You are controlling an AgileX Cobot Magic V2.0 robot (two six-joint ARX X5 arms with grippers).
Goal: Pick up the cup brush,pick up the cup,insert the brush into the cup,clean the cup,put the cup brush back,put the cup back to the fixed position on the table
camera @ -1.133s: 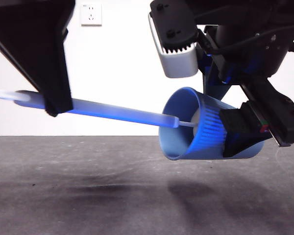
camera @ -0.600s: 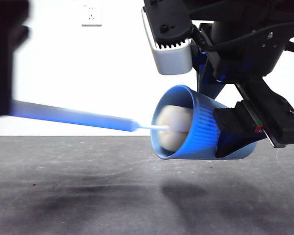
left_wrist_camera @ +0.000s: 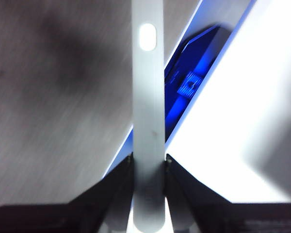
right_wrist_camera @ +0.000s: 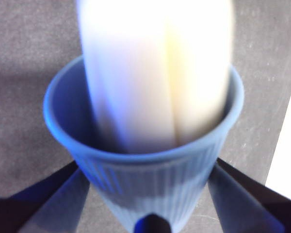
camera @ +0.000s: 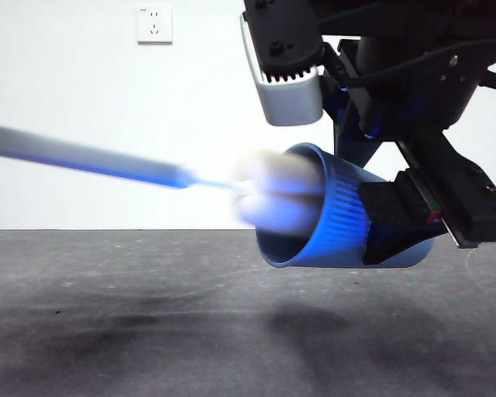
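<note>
My right gripper (camera: pixel 397 231) is shut on the blue ribbed cup (camera: pixel 339 223) and holds it on its side above the table (camera: pixel 149 331), mouth to the left. The cup also fills the right wrist view (right_wrist_camera: pixel 150 170). The cup brush's grey handle (camera: pixel 83 157) comes in from the left edge, blurred by motion. Its cream sponge head (camera: pixel 277 198) sits at the cup's mouth, half inside, and shows in the right wrist view (right_wrist_camera: pixel 155 73). My left gripper (left_wrist_camera: pixel 148 167) is shut on the flat grey handle (left_wrist_camera: pixel 148 97); it is out of the front view.
The right arm's dark body and grey wrist block (camera: pixel 289 91) hang above the cup. A white wall with a socket (camera: pixel 155 23) stands behind. The dark table shows faint shadows under the cup.
The brush has been drawn back to the left: the sponge head went from deep in the cup to its mouth. The left arm has left the front view. The cup barely moved.
</note>
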